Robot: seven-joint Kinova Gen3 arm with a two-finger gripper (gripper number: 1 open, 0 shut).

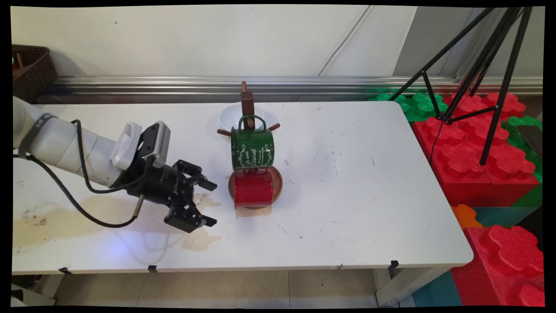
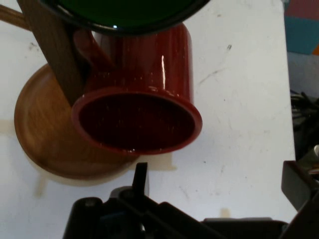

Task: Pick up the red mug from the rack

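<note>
red mug (image 1: 253, 188) hangs on its side low on a wooden mug tree (image 1: 247, 106), open mouth facing the hand camera, over the tree's round wooden base (image 2: 55, 144). green mug (image 1: 252, 148) with white lettering hangs just above it, touching. white bowl (image 1: 229, 116) sits behind the tree. black gripper (image 1: 210, 203) hovers just left of the red mug, fingers spread apart, holding nothing. white table (image 1: 347, 195) stained brown under the arm

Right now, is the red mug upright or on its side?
On its side. The red mug hangs from the wooden mug tree below the green mug, its open mouth facing the hand; nothing shows inside.
</note>
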